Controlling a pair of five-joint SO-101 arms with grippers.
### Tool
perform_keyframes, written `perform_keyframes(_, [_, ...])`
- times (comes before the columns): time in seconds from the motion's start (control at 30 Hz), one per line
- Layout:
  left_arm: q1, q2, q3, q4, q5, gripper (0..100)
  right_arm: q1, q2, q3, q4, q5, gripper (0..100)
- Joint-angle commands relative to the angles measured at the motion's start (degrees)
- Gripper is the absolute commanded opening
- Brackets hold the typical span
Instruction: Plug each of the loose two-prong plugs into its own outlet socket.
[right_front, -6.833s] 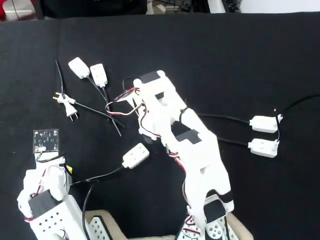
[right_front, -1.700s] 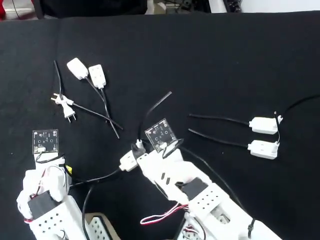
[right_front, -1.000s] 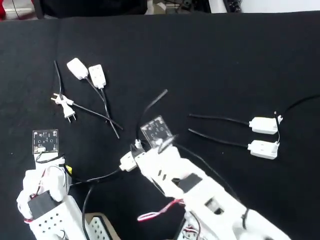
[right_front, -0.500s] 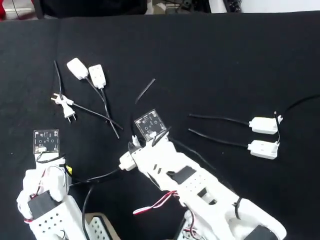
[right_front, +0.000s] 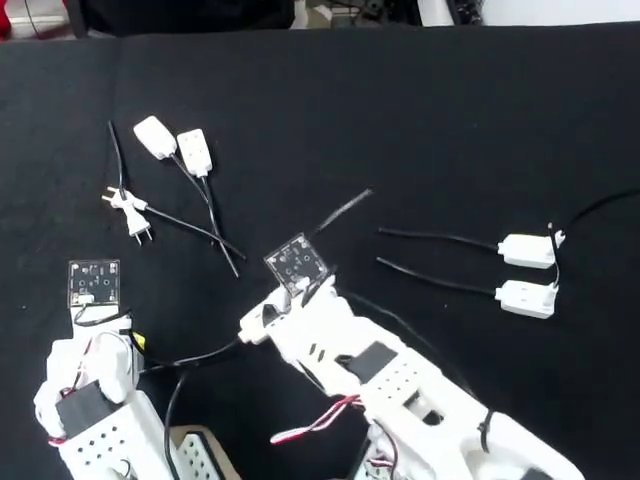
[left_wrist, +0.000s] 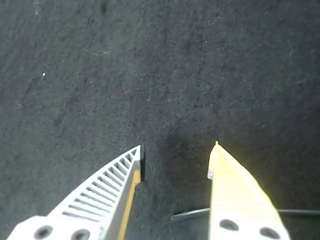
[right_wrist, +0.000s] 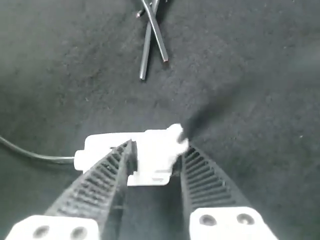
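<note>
My right gripper (right_wrist: 159, 146) is shut on a white two-prong plug (right_wrist: 156, 152). The plug sits end to end against a white outlet socket (right_wrist: 95, 148), and its prongs are hidden. In the high view that socket (right_front: 252, 323) lies near the table's front, left of centre, under the right arm's tip (right_front: 268, 306). The plug's black cord (right_front: 342, 209) sticks up and away behind the arm. Two loose plugs lie at the left, with two free sockets (right_front: 157, 136) (right_front: 196, 150) behind them. My left gripper (left_wrist: 175, 160) hangs open over bare cloth at the front left.
Two more white sockets (right_front: 527, 249) (right_front: 525, 296) with black cables lie at the right. Crossed cable ends (right_wrist: 151, 31) lie beyond the held plug. A thin black cable (left_wrist: 190, 215) runs under my left gripper. The whole table is covered in black cloth (right_front: 420, 110).
The right arm came from the middle of the table with the plug to the front socket. In the last second its tip edged left and the free cord end swung to the right.
</note>
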Motion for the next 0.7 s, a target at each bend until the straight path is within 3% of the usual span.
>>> perform_keyframes(0.0, [-0.66, -0.53, -0.48, 0.35, -0.44, 22, -0.53, -3.47, 0.22, 0.26, 0.00, 11.6])
perform_keyframes(0.47, [-0.66, -0.53, -0.48, 0.35, -0.44, 22, -0.44, -5.67, -0.40, 0.35, 0.00, 11.6])
perform_keyframes(0.67, [-0.66, -0.53, -0.48, 0.35, -0.44, 22, 3.16, -5.76, -3.03, 3.52, 0.00, 11.4])
